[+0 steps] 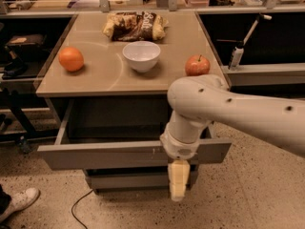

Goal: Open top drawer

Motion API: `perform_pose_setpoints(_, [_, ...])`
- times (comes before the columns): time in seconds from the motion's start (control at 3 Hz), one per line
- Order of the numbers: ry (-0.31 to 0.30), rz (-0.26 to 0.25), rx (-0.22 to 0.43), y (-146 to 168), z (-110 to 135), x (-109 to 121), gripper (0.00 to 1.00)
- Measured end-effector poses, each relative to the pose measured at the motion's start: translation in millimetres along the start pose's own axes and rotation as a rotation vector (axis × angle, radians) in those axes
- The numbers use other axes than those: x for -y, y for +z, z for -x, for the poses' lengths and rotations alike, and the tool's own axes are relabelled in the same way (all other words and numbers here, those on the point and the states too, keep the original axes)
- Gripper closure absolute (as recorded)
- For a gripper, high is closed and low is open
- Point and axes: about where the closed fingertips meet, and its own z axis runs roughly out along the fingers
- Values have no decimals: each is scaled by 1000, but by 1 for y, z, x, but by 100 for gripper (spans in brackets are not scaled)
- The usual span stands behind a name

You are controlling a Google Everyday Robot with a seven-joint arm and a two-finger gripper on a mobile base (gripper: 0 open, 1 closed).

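The top drawer (105, 155) is a wide grey-brown drawer with a flat handleless front and small white scratches. It stands pulled out from under the tabletop, its dark interior showing. My white arm reaches in from the right. My gripper (178, 181) hangs pointing down in front of the drawer front, right of its middle, with the cream fingers (178, 178) seen edge-on below the drawer's lower edge. A narrower drawer (128, 180) sits closed beneath.
On the tabletop (105, 78) are an orange (71, 59), a white bowl (141, 56), a red apple (197, 65) and a snack bag (136, 26). A cable (78, 205) lies on the speckled floor. A shoe (16, 203) is at bottom left. Shelving flanks both sides.
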Motion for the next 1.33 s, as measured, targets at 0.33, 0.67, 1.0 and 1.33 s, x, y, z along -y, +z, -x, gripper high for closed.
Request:
perform_pose_setpoints(0.33, [35,52,-16,-42,-28,-55,0])
perform_pose_setpoints(0.67, [33,63,-24,-43,-29,-58,0])
perform_pose_setpoints(1.0, [33,52,-39,-46,-29,-55,0])
perform_pose_setpoints(1.33, [37,29,-53,-52,-28,-45,0])
